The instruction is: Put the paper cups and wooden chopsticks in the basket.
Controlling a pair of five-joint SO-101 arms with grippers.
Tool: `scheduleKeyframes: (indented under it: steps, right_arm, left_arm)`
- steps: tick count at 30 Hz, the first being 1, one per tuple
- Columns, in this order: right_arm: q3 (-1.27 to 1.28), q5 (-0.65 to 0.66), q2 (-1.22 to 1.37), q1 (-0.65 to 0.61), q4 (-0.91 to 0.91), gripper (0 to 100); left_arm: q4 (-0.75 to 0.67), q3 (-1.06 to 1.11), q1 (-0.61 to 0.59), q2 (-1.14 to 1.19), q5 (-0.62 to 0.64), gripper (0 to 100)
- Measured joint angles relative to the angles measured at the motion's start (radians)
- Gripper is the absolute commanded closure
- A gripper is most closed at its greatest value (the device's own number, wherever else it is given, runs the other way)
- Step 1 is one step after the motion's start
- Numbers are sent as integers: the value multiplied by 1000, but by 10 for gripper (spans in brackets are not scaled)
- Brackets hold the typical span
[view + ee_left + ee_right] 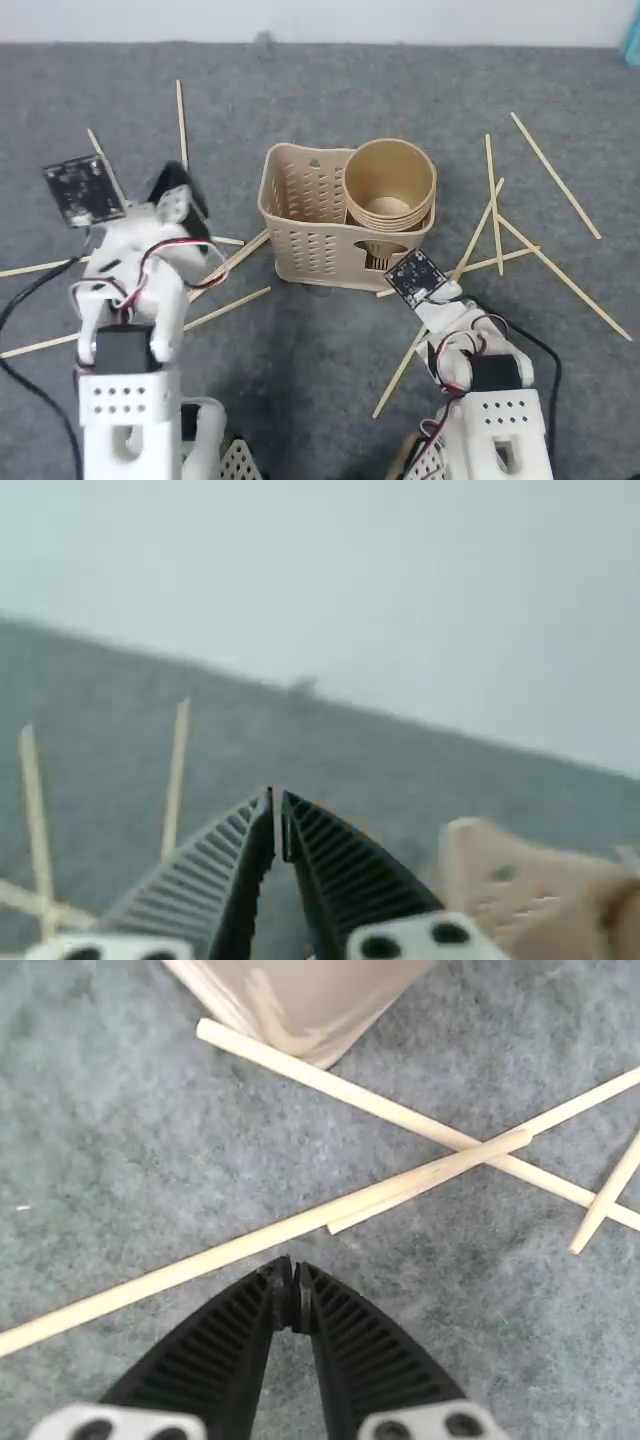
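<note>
Since the right gripper (290, 1282) has its two jaws pressed together with nothing between them, it holds no stick at this moment. It hangs low over the grey carpet (110, 1140), its tip just beside a long chopstick (200, 1265) that lies across in front of it. The far end of this stick crosses a second chopstick (330, 1085), and that one runs to the corner of the basket (300, 1000).

The left gripper (278, 805) is also closed and empty. It is raised above the floor and points toward the pale wall (400, 580), with the basket off to one side of it.

In the high view the paper cups (390, 185) stand nested together inside the basket (300, 225), so I judge this part of the task done. The wooden chopsticks (495, 205) are scattered on the carpet on both sides of the basket, and I see none inside it.

The step in hand seems to be the picking of the first stick by the right arm. The next move calls for spreading the jaws, lowering them on both sides of the long stick, and closing near its middle so that it does not tip. The stick is thin and lies flat on soft carpet, so the tips must go quite low.
</note>
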Motion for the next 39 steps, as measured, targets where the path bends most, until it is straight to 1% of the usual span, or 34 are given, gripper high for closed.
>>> scheduleKeyframes:
  steps: [3, 6, 9, 13, 15, 17, 18, 21, 23, 25, 30, 35, 39]
  right_arm:
    - [0, 0, 0, 14, 12, 990]
    - [0, 0, 0, 64, 12, 990]
    - [0, 0, 0, 123, 12, 990]
    - [0, 0, -28, 215, 12, 989]
    - [0, 0, -75, 288, 12, 987]
    - [-21, 8, -118, 361, 12, 987]
    - [-46, 34, -133, 388, 20, 987]
    - [-164, 110, -133, 437, 84, 987]
    - [-275, 129, -106, 466, 132, 987]
    - [-414, 135, -11, 496, 166, 986]
    - [-775, 138, 328, 555, 207, 979]
    - [-1120, 138, 749, 563, 230, 900]
    - [-1372, 141, 1083, 577, 230, 897]
  left_arm:
    - [0, 112, -98, 0, 0, 987]
    - [-3, 213, -178, 0, 0, 987]
    - [-52, 321, -241, 0, 0, 987]
    - [-201, 511, -249, 0, -14, 987]
    - [-253, 543, -241, 0, -44, 987]
    - [-269, 552, -239, 0, -54, 987]
    - [-272, 554, -236, 0, -57, 987]
    - [-284, 571, -235, 0, -63, 987]
    - [-285, 580, -235, 0, -63, 987]
    - [-287, 580, -235, 0, -63, 987]
    - [-290, 582, -235, 0, -63, 987]
    - [-290, 582, -235, 0, -63, 987]
    - [-290, 582, -235, 0, -63, 987]
